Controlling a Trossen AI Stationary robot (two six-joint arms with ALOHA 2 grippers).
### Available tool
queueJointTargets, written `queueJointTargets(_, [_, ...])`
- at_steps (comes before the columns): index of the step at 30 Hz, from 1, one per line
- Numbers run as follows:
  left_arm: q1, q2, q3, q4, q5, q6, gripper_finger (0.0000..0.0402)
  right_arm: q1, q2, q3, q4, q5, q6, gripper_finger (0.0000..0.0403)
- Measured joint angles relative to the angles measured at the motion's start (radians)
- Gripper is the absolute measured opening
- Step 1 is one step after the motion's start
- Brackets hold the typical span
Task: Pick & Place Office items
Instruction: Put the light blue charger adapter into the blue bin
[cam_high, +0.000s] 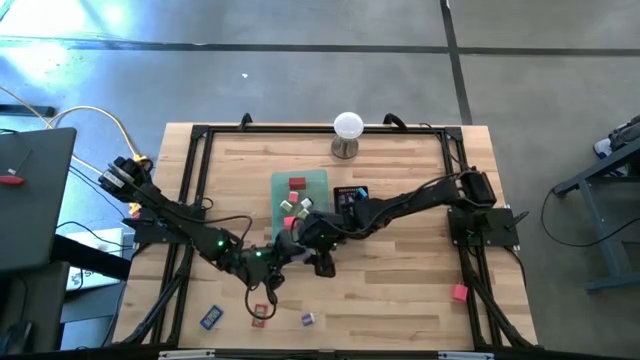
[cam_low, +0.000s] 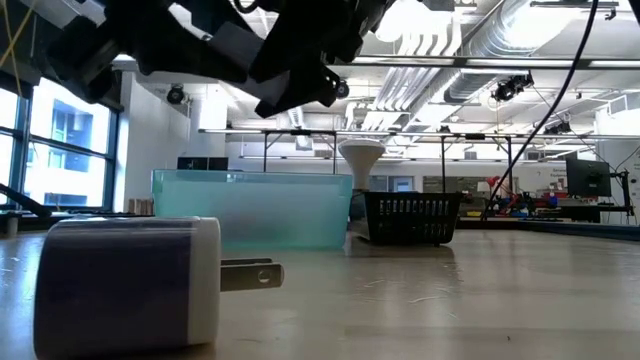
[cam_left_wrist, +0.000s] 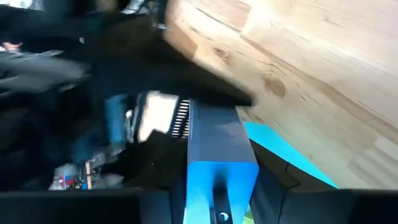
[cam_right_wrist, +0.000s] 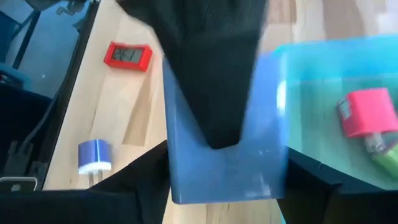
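A translucent green tray (cam_high: 318, 181) was seen near the middle of the wooden surface (cam_high: 400, 290), holding a red block (cam_high: 297, 183), a pink block (cam_high: 287, 204) and a few more small items that could not be told apart. In the right wrist view a pink item (cam_right_wrist: 367, 112) and a green item (cam_right_wrist: 385, 152) lay inside that tray. A black mesh tray (cam_high: 352, 195) stood just beside it, partly covered by the right arm; its contents could not be made out. A white ball on a metal stand (cam_high: 347, 133) stood behind both trays.

At the tray's front edge the two claws met. A flat blue item (cam_right_wrist: 224, 162) was grasped by the left claw; the same blue item (cam_left_wrist: 221, 155) showed between the right claw's fingers, but that claw was opening to let it go.

Other office items lay loose on the surface: a blue one (cam_high: 211, 318), a red one (cam_high: 260, 313), a purple plug block (cam_high: 308, 319) and a pink one (cam_high: 459, 293) off to the right.
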Motion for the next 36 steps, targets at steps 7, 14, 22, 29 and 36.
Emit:
queueJointTargets(7, [-0.017,-0.001,0.003,-0.003,-0.001,-0.081,0.0113,0.000,0.003,-0.001,0.000,0.001,-0.002,0.0258])
queueJointTargets(14, [-0.021,-0.001,0.002,-0.003,-0.035,-0.241,0.0114,-0.014,-0.012,-0.001,-0.019,0.002,-0.020,0.0261])
queueJointTargets(22, [-0.021,-0.001,0.001,-0.007,-0.045,-0.374,0.0114,-0.007,-0.079,-0.001,-0.181,0.058,-0.028,0.0261])
queueJointTargets(29, [-0.016,-0.001,0.001,-0.003,-0.069,-0.504,0.0116,0.044,-0.139,-0.001,-0.362,0.262,0.085,0.0261])
queueJointTargets(36, [0.019,-0.004,0.001,-0.009,-0.102,-0.631,0.0114,0.166,-0.194,-0.001,-0.585,0.537,0.236,0.0262])
